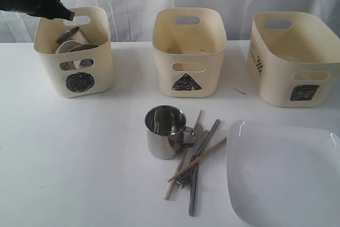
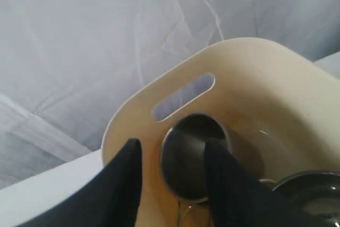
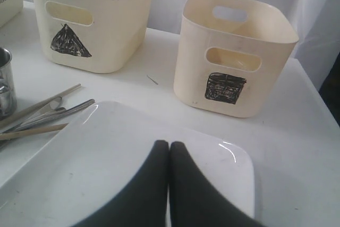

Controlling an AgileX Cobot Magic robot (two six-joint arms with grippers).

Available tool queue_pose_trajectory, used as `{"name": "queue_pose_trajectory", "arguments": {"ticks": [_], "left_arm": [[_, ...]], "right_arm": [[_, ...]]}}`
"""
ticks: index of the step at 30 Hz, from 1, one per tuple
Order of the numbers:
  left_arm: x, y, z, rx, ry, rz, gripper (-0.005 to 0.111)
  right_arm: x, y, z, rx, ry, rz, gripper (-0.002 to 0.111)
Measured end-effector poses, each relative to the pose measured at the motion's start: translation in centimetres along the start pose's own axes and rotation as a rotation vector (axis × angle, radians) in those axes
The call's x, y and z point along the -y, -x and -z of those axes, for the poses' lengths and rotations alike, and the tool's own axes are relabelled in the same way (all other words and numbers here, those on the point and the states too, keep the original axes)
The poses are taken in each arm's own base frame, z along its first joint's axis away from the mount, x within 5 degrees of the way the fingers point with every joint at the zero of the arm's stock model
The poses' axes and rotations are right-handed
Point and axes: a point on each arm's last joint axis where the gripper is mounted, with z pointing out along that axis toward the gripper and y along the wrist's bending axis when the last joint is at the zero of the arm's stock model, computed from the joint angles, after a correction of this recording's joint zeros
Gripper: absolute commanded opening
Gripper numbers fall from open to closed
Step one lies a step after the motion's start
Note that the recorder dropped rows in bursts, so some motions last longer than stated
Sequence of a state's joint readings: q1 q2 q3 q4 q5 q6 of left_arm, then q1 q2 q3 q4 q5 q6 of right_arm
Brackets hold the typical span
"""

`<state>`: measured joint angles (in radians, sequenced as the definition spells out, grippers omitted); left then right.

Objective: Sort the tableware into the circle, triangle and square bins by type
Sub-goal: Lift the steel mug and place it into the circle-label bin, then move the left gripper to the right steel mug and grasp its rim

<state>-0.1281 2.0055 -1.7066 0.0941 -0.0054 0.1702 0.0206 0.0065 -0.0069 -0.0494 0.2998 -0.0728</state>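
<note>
Left end effector (image 2: 172, 147) hangs over the circle bin (image 1: 50, 62), fingers spread – a steel mug (image 2: 191, 152) lies inside between them, untouched on one side, so it looks let go, not pinched. A steel bowl (image 2: 311, 184) sits beside it in the same bin, which seems to collect the cups and bowls. Right end effector (image 3: 169, 147) hovers over the white plate (image 1: 287, 174) with fingers pressed together, likely parked. On the desk (image 1: 79, 152), not yet sorted – a second mug (image 1: 166, 131), touching the chopsticks (image 1: 207, 152) and cutlery (image 1: 195, 184). Triangle bin (image 1: 188, 41) and square bin (image 1: 297, 57) stand behind; both look empty.
</note>
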Motion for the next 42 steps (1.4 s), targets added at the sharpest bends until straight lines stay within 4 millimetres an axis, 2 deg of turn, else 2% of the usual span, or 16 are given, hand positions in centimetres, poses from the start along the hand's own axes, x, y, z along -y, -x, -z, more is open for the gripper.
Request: {"name": "queue_pose_trajectory", "arguments": {"ticks": [6,10,15,18,21,25,35,42], "left_arm": [[-0.2,0.9,2.8,-0.111,-0.048,0.037,0.04],[1.6,1.4,5.2,-0.209,-0.168,0.07,0.04],[7.6,2.3,9.0,-0.281,-0.43,0.022,0.04],[11.3,2.2,10.6,-0.321,-0.545,-0.027,0.04],[14.2,2.0,11.4,-0.335,-0.614,-0.08,0.046],[16.4,1.3,11.4,-0.365,-0.66,-0.119,0.055],[18.2,-1.3,9.1,-0.482,-0.697,-0.141,0.055],[20.8,-1.6,9.2,-0.485,-0.761,-0.137,0.055]], "right_arm": [[0.0,0.0,0.0,0.0,0.0,0.0,0.0],[0.0,0.0,0.0,0.0,0.0,0.0,0.0],[0.0,0.0,0.0,0.0,0.0,0.0,0.0],[0.0,0.0,0.0,0.0,0.0,0.0,0.0],[0.0,0.0,0.0,0.0,0.0,0.0,0.0],[0.0,0.0,0.0,0.0,0.0,0.0,0.0],[0.0,0.0,0.0,0.0,0.0,0.0,0.0],[0.0,0.0,0.0,0.0,0.0,0.0,0.0]]}}
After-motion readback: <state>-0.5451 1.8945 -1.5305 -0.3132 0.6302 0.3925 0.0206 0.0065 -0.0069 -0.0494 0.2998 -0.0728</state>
